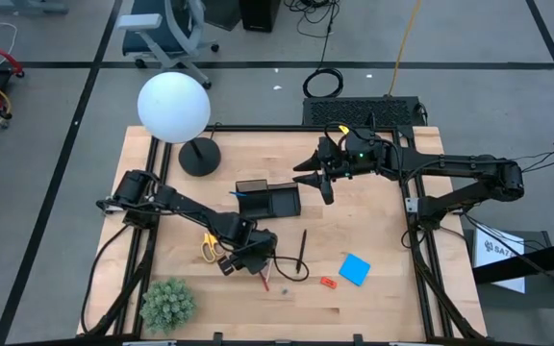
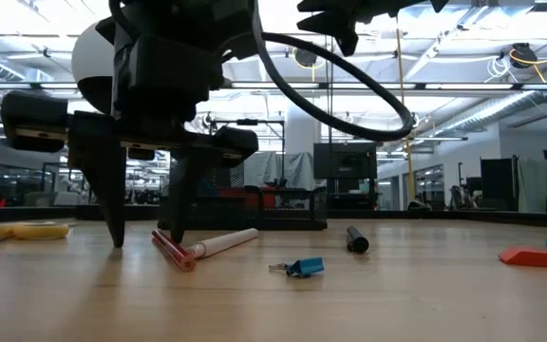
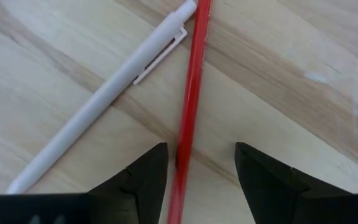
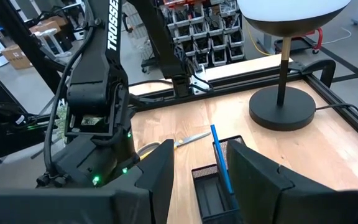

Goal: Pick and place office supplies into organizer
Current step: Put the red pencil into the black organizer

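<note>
High view: the left gripper [image 1: 255,261] is down at the table's front middle, over a red pen [image 1: 263,279]. The yellow-handled scissors [image 1: 209,246] lie just beside that arm. A black pen [image 1: 302,252], a blue note pad [image 1: 355,269] and a small orange piece [image 1: 328,283] lie loose on the table [image 1: 373,221]. The black organizer [image 1: 269,200] sits near the table's centre with one blue pen [image 1: 240,193] in it. The right gripper [image 1: 321,177] hangs just beside the organizer's right end.

Low view: the left gripper's fingers [image 2: 114,204] reach down to the wood, straddling the end of the red pen [image 2: 172,252], which lies against a white pen [image 2: 222,244]. A small blue clip [image 2: 301,268] lies nearby.

Left wrist view: the jaws stand open and empty, with the red pen [image 3: 189,106] between the fingertips [image 3: 145,171]; the white pen [image 3: 101,102] lies outside them, touching the red pen at its tip.

Right wrist view: the right gripper [image 4: 197,165] is partly open and holds nothing; the blue pen [image 4: 221,155] stands slanted in the organizer [image 4: 213,186] below.

Progress: one item appears stowed. The rest are still on the table, so the task is at an early stage.
</note>
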You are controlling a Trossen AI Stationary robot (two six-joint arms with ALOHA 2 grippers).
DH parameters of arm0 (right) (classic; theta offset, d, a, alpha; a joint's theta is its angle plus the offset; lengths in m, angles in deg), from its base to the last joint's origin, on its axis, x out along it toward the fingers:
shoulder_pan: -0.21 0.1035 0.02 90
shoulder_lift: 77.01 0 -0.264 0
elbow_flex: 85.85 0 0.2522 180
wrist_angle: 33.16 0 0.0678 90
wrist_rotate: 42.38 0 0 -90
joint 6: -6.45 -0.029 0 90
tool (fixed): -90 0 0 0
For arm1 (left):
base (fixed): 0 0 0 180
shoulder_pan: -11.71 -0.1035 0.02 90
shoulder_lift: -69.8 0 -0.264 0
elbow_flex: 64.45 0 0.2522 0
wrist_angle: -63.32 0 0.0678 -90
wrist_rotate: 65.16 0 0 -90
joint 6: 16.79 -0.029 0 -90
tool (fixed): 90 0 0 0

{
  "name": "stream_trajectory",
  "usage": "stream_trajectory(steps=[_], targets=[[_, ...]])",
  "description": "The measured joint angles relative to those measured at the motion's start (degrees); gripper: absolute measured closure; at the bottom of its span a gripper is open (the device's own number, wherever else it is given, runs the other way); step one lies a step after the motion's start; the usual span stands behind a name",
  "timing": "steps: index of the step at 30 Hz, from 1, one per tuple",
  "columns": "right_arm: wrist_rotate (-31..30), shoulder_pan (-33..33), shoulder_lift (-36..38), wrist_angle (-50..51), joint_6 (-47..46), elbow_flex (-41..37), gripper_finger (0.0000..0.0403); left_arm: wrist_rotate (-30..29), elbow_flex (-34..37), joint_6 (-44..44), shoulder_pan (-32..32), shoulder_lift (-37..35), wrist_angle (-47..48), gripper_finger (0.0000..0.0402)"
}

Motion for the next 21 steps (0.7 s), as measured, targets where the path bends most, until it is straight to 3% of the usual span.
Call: stream_trajectory(steps=[13, 21], targets=[[-0.1, 0.0, 0.0, 0.3, 0.0, 0.0, 0.0264, -1.1, 0.2, 0.4, 0.1, -0.3, -1.0, 0.0212], [-0.1, 0.0, 0.0, 0.3, 0.0, 0.0, 0.0264, -1.4, 0.2, 0.7, 0.1, -0.3, -2.2, 0.0296]])
